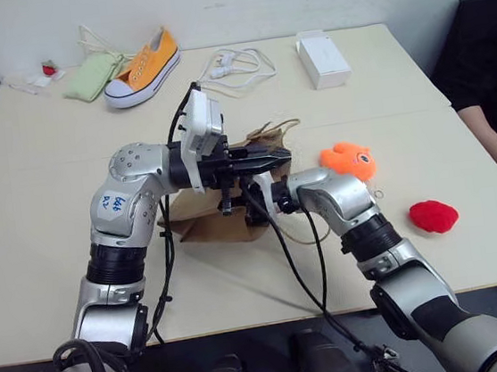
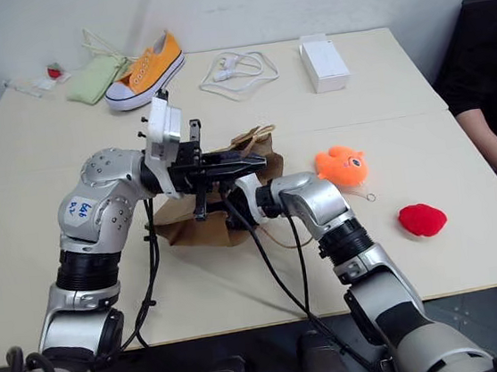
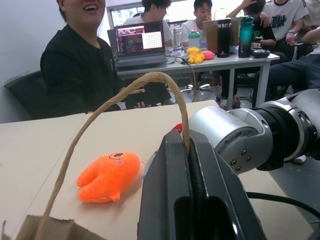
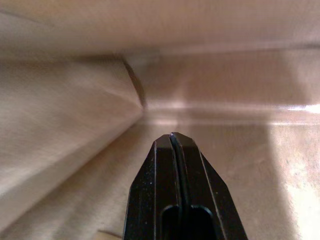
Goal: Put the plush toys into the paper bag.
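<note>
The brown paper bag [image 1: 206, 220] lies crumpled at the table's middle. My left gripper [image 1: 279, 157] is held level above it, shut on one of the bag's tan rope handles [image 3: 100, 112], which arches up from the fingertips. My right gripper [image 4: 172, 136] is shut with nothing between its fingers; it reaches in under the left one and has brown paper walls [image 4: 75, 100] all around it. The orange fish-like plush toy [image 1: 349, 160] lies on the table just right of both grippers. The red fuzzy plush toy [image 1: 433, 216] lies further right, nearer the front edge.
At the table's back stand an orange sneaker [image 1: 145, 67], a pale green pouch [image 1: 91, 78], a white cable [image 1: 237, 65] and a white box [image 1: 324, 59]. A person in black [image 1: 488, 78] sits at the right edge. More people sit at a desk beyond.
</note>
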Tool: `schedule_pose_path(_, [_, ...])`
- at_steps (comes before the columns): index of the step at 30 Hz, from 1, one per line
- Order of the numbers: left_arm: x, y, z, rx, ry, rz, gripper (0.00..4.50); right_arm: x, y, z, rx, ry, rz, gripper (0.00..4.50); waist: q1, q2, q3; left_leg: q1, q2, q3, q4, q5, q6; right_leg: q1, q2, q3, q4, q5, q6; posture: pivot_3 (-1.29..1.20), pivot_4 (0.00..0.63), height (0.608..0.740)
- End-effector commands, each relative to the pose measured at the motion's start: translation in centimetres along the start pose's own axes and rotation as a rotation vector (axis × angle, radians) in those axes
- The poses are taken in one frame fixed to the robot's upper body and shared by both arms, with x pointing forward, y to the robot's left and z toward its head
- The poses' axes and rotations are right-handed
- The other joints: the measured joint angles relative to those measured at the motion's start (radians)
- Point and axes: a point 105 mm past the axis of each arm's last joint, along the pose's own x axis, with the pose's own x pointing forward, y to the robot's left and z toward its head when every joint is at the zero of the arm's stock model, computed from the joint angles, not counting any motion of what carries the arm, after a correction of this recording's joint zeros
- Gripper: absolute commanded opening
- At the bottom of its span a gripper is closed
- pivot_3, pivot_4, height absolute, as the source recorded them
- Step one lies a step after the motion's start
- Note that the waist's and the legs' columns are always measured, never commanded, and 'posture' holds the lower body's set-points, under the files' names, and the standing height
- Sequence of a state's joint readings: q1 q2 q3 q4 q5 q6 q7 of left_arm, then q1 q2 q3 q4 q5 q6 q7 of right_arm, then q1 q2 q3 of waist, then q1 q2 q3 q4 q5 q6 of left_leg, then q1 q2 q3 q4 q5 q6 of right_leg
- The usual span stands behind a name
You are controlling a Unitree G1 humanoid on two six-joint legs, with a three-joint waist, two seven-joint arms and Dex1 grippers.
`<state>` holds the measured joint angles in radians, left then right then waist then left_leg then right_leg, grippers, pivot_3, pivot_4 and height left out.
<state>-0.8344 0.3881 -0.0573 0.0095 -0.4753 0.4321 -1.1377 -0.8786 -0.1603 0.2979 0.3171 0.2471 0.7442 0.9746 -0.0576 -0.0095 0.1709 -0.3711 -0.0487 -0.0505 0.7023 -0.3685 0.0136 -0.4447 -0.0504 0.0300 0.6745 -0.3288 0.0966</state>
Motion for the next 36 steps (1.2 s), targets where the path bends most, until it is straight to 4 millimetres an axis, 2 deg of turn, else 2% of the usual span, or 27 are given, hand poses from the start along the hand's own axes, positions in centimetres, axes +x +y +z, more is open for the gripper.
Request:
schedule_pose_path(1, [0.5, 0.2, 2.2, 0.054, -0.073, 0.009, 0.0, 0.8, -0.8, -1.5, -0.082, 0.088, -0.077, 0.02, 0.0, 0.0, 0.0, 0.0, 0.0, 0.0, 0.0, 0.0, 0.0, 0.0, 0.0, 0.0, 0.0, 0.0, 0.0, 0.0, 0.15, 0.74])
schedule_pose_path(4, [0.6, 0.9, 3.2, 0.057, -0.112, 0.041, 0.0, 1.2, -2.0, -2.3, -0.1, 0.12, -0.151, 0.02, -0.002, 0.0, 0.0, 0.0, 0.0, 0.0, 0.0, 0.0, 0.0, 0.0, 0.0, 0.0, 0.0, 0.0, 0.0, 0.0, 0.15, 0.74])
schedule_pose_path(8, [0.6, 1.7, 5.4, -0.011, -0.207, 0.085, 0.0, 0.8, -3.1, -3.6, -0.056, 0.132, -0.199, 0.02, -0.003, 0.0, 0.0, 0.0, 0.0, 0.0, 0.0, 0.0, 0.0, 0.0, 0.0, 0.0, 0.001, 0.0, 0.0, 0.0, 0.15, 0.74])
schedule_pose_path(13, [-0.4, 2.3, 6.3, -0.057, -0.235, 0.134, 0.0, 0.4, -3.3, -4.7, -0.072, 0.161, -0.219, 0.02, 0.001, 0.001, -0.001, 0.001, 0.0, 0.0, 0.002, 0.0, 0.0, 0.0, 0.0, 0.0, 0.001, 0.0, 0.0, 0.0, 0.15, 0.74])
schedule_pose_path(20, [-1.2, 2.5, 4.8, -0.042, -0.175, 0.185, 0.0, -0.2, -3.4, -4.7, -0.055, 0.13, -0.245, 0.02, 0.002, 0.001, -0.001, 0.001, -0.001, -0.001, 0.003, 0.0, 0.0, 0.0, -0.001, 0.0, 0.001, 0.0, 0.0, 0.0, 0.15, 0.74])
schedule_pose_path(23, [-1.6, 2.6, 2.0, -0.063, -0.122, 0.241, 0.0, -1.0, -1.7, -3.2, -0.118, 0.01, -0.201, 0.02, 0.006, 0.002, -0.001, 0.001, -0.001, -0.001, 0.003, 0.0, 0.0, 0.001, -0.002, -0.001, 0.0, 0.0, 0.0, 0.0, 0.15, 0.74])
schedule_pose_path(25, [-1.3, 2.0, 1.2, -0.057, -0.102, 0.22, 0.0, -1.9, -0.8, -2.4, -0.15, -0.054, -0.192, 0.02, 0.006, 0.002, -0.001, 0.001, -0.002, -0.003, 0.002, 0.0, 0.0, 0.001, -0.003, -0.002, 0.0, 0.0, 0.0, 0.0, 0.15, 0.74])
schedule_pose_path(29, [-1.0, 1.8, 1.7, -0.06, -0.116, 0.2, 0.0, -4.7, 0.3, -1.4, -0.152, -0.17, -0.234, 0.02, 0.006, 0.002, -0.001, -0.002, -0.002, -0.003, 0.001, 0.0, 0.0, 0.0, -0.003, -0.003, 0.0, 0.0, 0.0, 0.0, 0.15, 0.74])
schedule_pose_path(36, [-1.2, 1.6, 1.6, -0.06, -0.094, 0.176, 0.0, -12.2, 3.3, -0.9, -0.028, -0.337, -0.39, 0.02, 0.023, 0.002, -0.001, -0.002, -0.002, -0.002, 0.0, 0.0, 0.0, 0.0, -0.003, -0.002, -0.002, 0.0, 0.0, 0.0, 0.15, 0.74])
